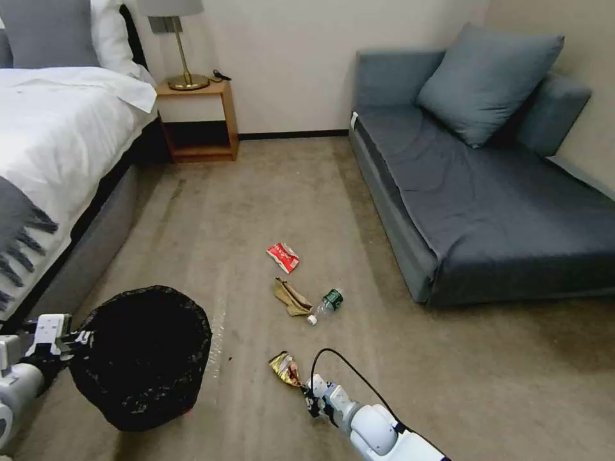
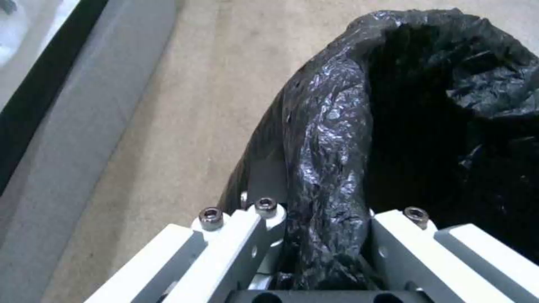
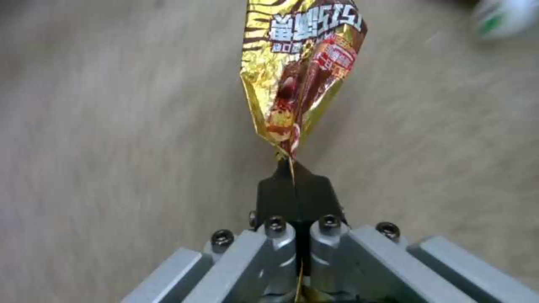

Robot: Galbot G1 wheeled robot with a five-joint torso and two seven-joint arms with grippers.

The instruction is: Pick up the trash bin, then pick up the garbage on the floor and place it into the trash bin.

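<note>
The trash bin (image 1: 144, 355), lined with a wrinkly black bag, hangs at the lower left with my left gripper (image 1: 73, 342) shut on its rim (image 2: 326, 176). My right gripper (image 1: 309, 392) is shut on the corner of the shiny gold snack wrapper (image 1: 286, 369), which sticks out from its black fingertips (image 3: 292, 189) over the carpet (image 3: 112, 147). The wrapper (image 3: 300, 71) is creased and printed in gold, red and brown. Farther out on the floor lie a red-and-white packet (image 1: 283, 257), a tan rag (image 1: 291, 298) and a small green-labelled bottle (image 1: 328, 303).
A bed (image 1: 57, 147) runs along the left, with a wooden nightstand (image 1: 198, 118) and lamp at the back wall. A grey sofa (image 1: 487, 192) with a cushion fills the right side. Open carpet lies between them.
</note>
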